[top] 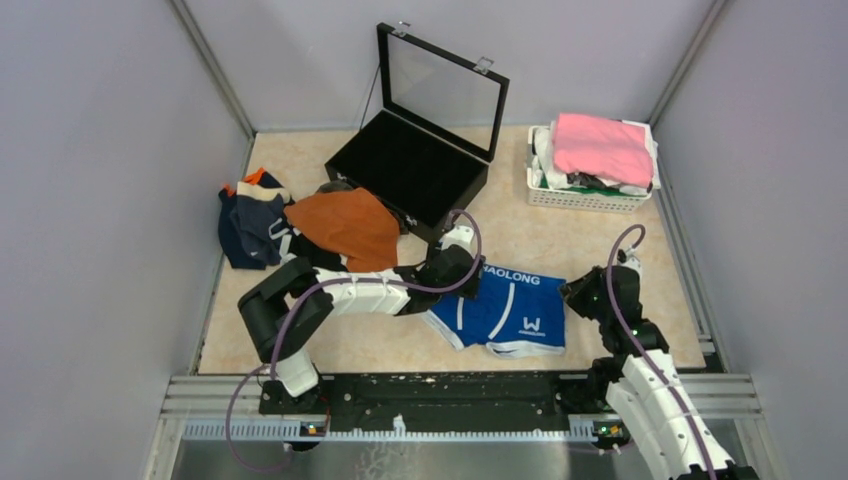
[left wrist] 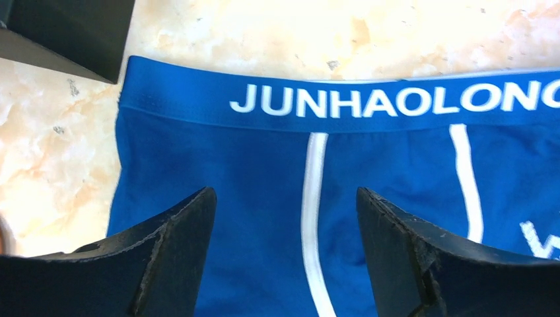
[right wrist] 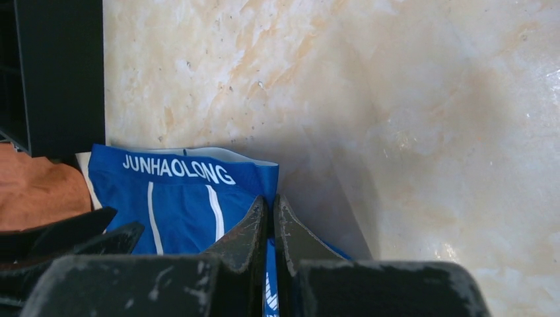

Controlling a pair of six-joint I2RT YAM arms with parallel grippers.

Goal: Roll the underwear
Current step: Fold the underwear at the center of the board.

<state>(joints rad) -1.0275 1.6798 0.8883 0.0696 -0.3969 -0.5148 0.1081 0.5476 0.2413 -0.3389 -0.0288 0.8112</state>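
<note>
The royal blue underwear [top: 510, 312] with white trim lies flat on the table, waistband away from me. It fills the left wrist view [left wrist: 264, 165] and shows in the right wrist view [right wrist: 178, 191]. My left gripper [top: 462, 278] hovers open over its left half, jaws wide apart [left wrist: 285, 198] and holding nothing. My right gripper [top: 572, 293] is at its right edge, jaws closed [right wrist: 271, 201] with the blue edge running between the tips. A rust-orange pair [top: 345, 225] and a navy pair [top: 255, 225] lie in a pile at the left.
An open black case [top: 410, 165] with a glass lid stands behind the underwear; its corner shows in the wrist views [left wrist: 66, 33] [right wrist: 59, 72]. A white basket [top: 585, 198] holding a pink folded cloth [top: 603, 147] sits at the back right. Grey walls enclose the table.
</note>
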